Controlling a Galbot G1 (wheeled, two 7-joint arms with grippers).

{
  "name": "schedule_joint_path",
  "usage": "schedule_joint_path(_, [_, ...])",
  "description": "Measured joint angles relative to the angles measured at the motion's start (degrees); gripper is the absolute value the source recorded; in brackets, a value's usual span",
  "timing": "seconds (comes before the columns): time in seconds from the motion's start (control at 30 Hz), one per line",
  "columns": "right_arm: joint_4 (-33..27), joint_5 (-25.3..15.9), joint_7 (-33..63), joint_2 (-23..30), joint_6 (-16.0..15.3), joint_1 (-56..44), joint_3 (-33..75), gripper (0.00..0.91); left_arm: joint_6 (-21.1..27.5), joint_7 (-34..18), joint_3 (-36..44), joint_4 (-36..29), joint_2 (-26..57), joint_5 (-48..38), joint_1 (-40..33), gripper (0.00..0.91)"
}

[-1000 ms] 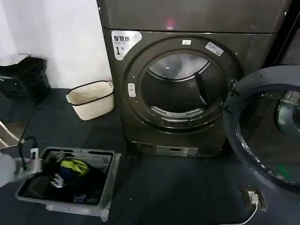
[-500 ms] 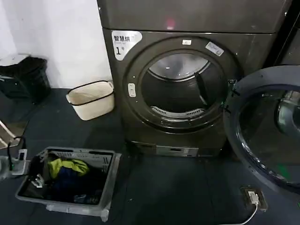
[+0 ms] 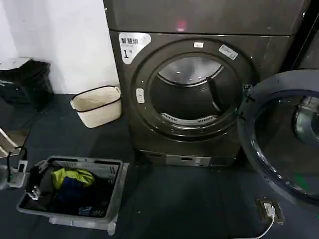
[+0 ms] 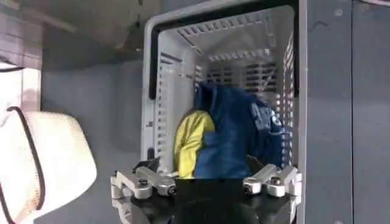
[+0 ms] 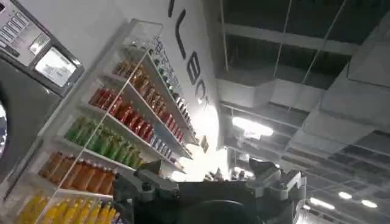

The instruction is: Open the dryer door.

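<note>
Dryer door: already swung open, standing at the right of the dark grey machine, hinge side toward the drum opening, round face turned outward, drum bare to view; task reads as done. Left gripper: low at the robot's left, jaws wide and empty, poised over the laundry basket of blue and yellow clothes, well apart from the door, which lies forward and to the right. Right gripper: pointed upward toward ceiling and stocked shelves, jaws apart, holding nothing. Labels: white tag with a "1" under Chinese characters, not legible; large wall lettering, partly cut off.
</note>
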Motion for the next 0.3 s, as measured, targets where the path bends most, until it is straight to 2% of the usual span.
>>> schedule_joint_path(0.3, [-0.1, -0.4, -0.1, 0.0, 0.0, 0.4, -0.1, 0.907, -0.2, 0.3, 0.0, 0.9, -0.1, 0.8, 0.0, 0.907])
